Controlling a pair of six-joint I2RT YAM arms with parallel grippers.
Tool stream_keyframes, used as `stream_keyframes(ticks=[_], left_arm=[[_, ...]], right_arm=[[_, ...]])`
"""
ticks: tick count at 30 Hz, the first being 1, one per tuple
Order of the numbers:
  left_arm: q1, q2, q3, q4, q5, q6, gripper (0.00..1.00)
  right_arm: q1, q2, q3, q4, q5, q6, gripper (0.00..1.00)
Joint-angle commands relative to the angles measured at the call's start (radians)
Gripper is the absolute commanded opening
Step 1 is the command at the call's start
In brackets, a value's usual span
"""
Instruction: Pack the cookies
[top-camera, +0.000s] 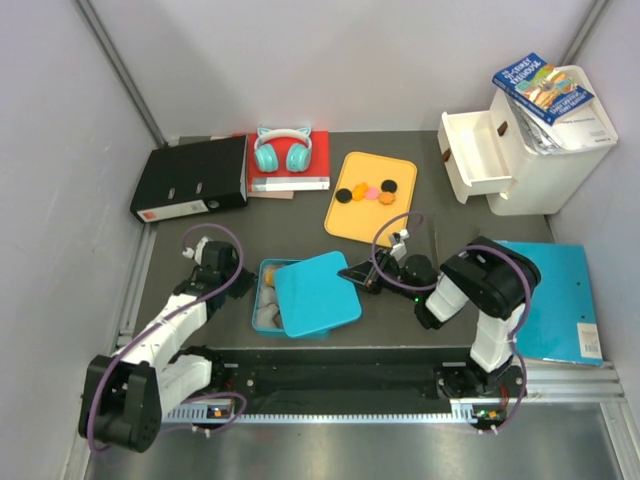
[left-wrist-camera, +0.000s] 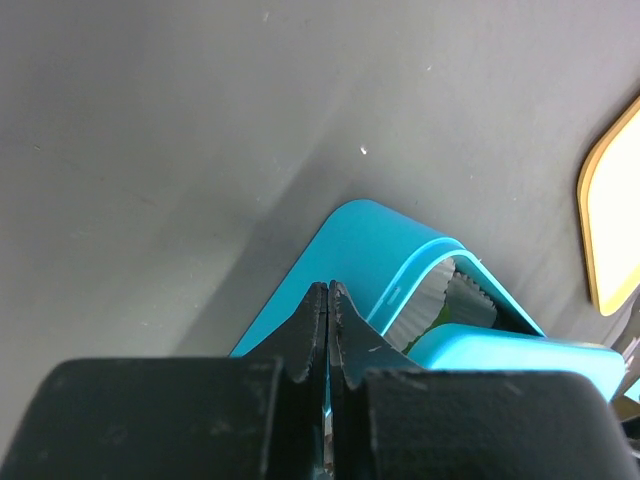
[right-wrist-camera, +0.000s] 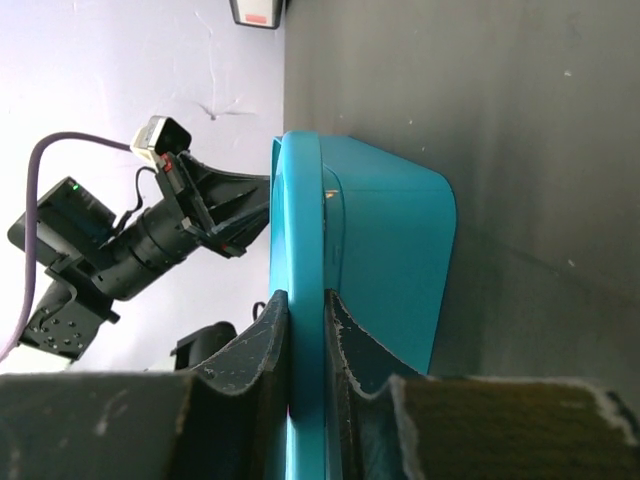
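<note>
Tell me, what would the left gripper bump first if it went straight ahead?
Probably the blue box, at its corner; the shut left gripper points right at it, though depth is unclear.

Square teal lid (top-camera: 317, 292): smooth plastic, soft sheen. Teal box (left-wrist-camera: 370, 240) under it, same plastic. Pleated grey-white cups (left-wrist-camera: 455, 300) look like thin paper. Dark grey worktop (top-camera: 420, 330) matt, faintly speckled. Rounded yellow tray (top-camera: 350, 225): smooth plastic. Right hand (right-wrist-camera: 305, 310): black matt plastic, toothed inner faces.
</note>
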Motion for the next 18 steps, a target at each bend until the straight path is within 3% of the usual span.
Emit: stream_keyframes(ticks=[1, 10, 18], left_arm=[[0.0, 0.005, -0.017, 0.062, 0.019, -0.026, 0.0], [0.0, 0.01, -0.017, 0.068, 0.019, -0.032, 0.0], [-0.001, 0.008, -0.016, 0.062, 0.019, -0.034, 0.0]], right_arm=[[0.028, 0.064, 0.034, 0.256, 0.059, -0.06, 0.0], [0.039, 0.089, 0.056, 0.255, 0.047, -0.038, 0.02], [0.039, 0.055, 0.043, 0.253, 0.053, -0.035, 0.55]])
